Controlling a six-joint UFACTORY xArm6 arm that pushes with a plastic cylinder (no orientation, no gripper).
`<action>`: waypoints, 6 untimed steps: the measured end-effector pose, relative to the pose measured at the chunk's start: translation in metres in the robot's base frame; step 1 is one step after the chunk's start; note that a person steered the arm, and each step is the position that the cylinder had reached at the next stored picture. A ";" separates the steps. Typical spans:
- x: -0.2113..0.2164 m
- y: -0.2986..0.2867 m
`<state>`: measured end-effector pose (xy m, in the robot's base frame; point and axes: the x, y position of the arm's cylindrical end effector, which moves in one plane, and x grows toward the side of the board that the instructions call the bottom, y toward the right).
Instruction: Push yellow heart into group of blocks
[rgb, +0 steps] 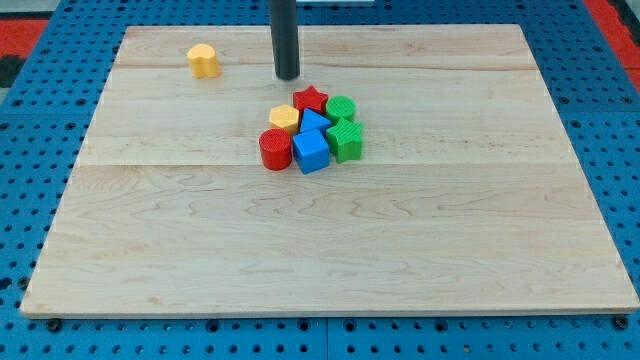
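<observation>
The yellow heart (203, 61) lies alone near the board's top left. A tight group of blocks sits just above the board's middle: a red star (311, 99), a green cylinder (341, 108), a yellow hexagon (284, 118), a blue triangle (314, 122), a green star-shaped block (346, 140), a red cylinder (275, 149) and a blue cube (311, 151). My tip (287, 77) stands to the right of the yellow heart and just above the group, touching no block.
The wooden board (330, 250) lies on a blue perforated table (600, 120). A red area shows at the view's top corners.
</observation>
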<state>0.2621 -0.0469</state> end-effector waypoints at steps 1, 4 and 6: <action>-0.069 -0.037; 0.046 -0.105; -0.038 -0.188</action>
<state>0.2246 -0.2349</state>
